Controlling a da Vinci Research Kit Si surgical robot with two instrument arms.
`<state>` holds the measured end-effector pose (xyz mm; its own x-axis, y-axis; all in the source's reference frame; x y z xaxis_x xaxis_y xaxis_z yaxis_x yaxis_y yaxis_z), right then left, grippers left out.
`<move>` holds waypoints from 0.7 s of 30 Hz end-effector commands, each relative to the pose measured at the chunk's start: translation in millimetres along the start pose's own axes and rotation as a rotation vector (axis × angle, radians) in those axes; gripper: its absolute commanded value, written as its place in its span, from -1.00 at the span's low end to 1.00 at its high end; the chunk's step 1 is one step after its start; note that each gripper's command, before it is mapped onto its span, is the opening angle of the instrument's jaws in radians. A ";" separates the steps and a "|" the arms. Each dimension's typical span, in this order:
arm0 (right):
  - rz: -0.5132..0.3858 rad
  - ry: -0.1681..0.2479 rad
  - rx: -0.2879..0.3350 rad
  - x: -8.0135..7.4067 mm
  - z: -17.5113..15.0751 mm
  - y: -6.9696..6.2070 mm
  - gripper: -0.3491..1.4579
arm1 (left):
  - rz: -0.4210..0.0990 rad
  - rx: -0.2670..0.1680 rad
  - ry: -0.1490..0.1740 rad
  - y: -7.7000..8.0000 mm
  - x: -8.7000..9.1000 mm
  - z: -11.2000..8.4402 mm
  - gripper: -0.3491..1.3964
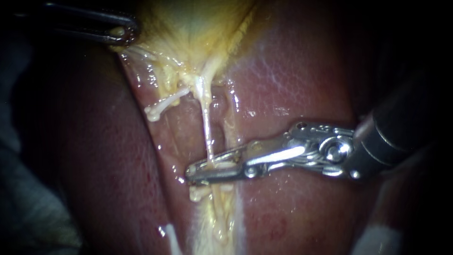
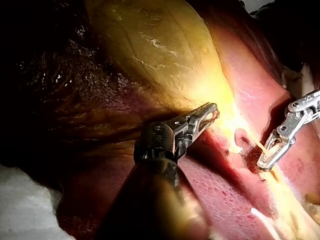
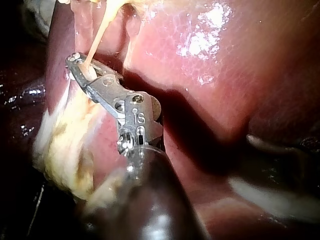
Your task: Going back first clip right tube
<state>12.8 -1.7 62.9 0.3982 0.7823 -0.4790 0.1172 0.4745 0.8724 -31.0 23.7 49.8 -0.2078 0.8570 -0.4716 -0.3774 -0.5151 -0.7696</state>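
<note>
The right tube is a thin pale strand running down from the yellow gallbladder across the red liver. My right instrument comes in from the right, and its metal jaws lie nearly together across the strand's lower end, touching it from both sides. In the right wrist view the right tube enters the right instrument at its tip. A short left tube ends in a free stub. My left instrument is shut on the gallbladder's edge; the left wrist view also shows the left instrument gripping there.
Yellowish fatty tissue trails below the right jaws along the groove in the liver. A small pale lump hangs just under them. White cloth lies beside the liver, behind the left instrument's shaft.
</note>
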 end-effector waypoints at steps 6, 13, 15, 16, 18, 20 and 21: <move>-0.058 -0.013 -0.052 0.1 0.7 0.2 -0.32 | 0.000 0.000 0.000 0.0 0.0 0.0 -1.00; -0.130 -0.064 -0.107 -0.1 1.8 1.6 -0.12 | 0.001 0.000 0.000 -0.1 -0.1 0.0 -1.00; -0.150 -0.060 -0.120 -0.2 2.0 2.1 -0.10 | 0.001 0.001 0.000 -0.2 -0.1 0.1 -1.00; -0.157 -0.056 -0.130 -0.3 2.0 2.4 -0.09 | 0.001 0.001 0.000 -0.2 -0.1 0.1 -1.00; -0.170 -0.052 -0.140 -0.4 1.9 2.9 -0.08 | 0.001 0.001 0.000 -0.2 -0.1 0.1 -1.00; -0.186 -0.051 -0.145 -0.4 1.7 3.2 -0.08 | 0.001 0.001 0.000 -0.2 -0.1 0.1 -1.00; -0.192 -0.049 -0.151 -0.3 1.5 3.3 -0.07 | 0.001 0.001 0.000 -0.2 -0.1 0.1 -1.00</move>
<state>14.3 -0.8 66.2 0.4249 0.6518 -0.6281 0.0577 0.6730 0.7374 -31.0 23.7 50.0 -0.2077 0.8565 -0.4724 -0.3779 -0.5157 -0.7689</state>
